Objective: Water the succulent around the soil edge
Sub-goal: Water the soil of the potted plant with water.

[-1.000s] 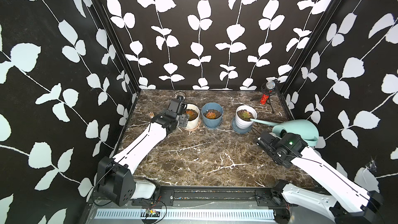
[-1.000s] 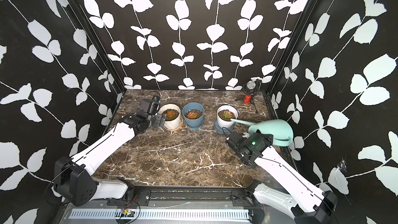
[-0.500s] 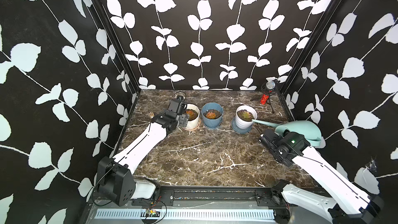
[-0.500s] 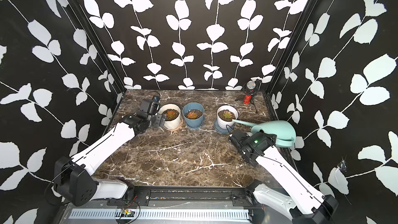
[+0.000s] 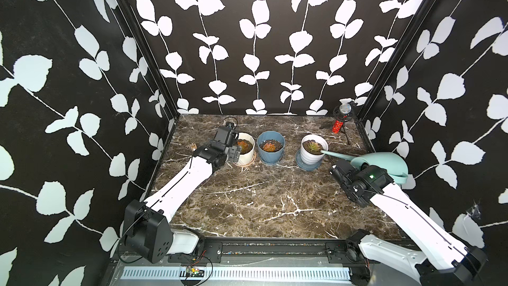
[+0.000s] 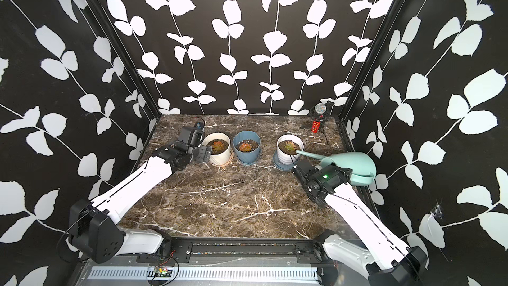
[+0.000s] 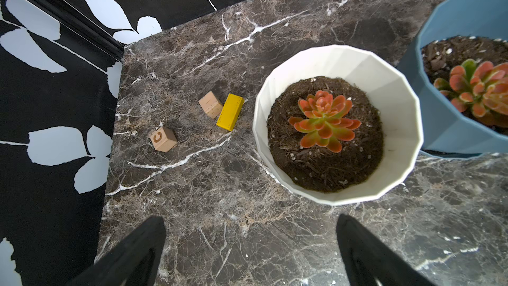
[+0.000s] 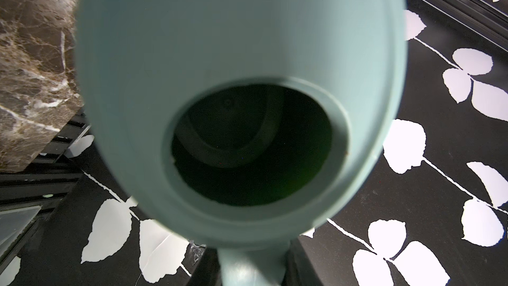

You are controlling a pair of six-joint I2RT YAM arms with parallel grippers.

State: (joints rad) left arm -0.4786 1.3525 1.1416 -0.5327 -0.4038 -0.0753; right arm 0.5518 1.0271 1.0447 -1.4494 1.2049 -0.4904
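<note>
Count: 3 potted succulents [image 5: 270, 146], 1 watering can [image 5: 380, 160], 3 blocks [image 7: 230, 116], 1 mic [image 5: 345, 109].
Clamped on the can handle with right gripper [image 8: 251, 273], spout tip at rim of rightmost pot [image 5: 313, 158]; wrist shifted slightly versus a second ago, can barely. Empty, wide-open left gripper [image 7: 247, 246] beside leftmost pot [image 5: 244, 158], unmoved.

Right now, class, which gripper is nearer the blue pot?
Left. The left gripper sits beside the cream pot, next to the blue pot. The right gripper holds the can beyond the white pot, farther off.
</note>
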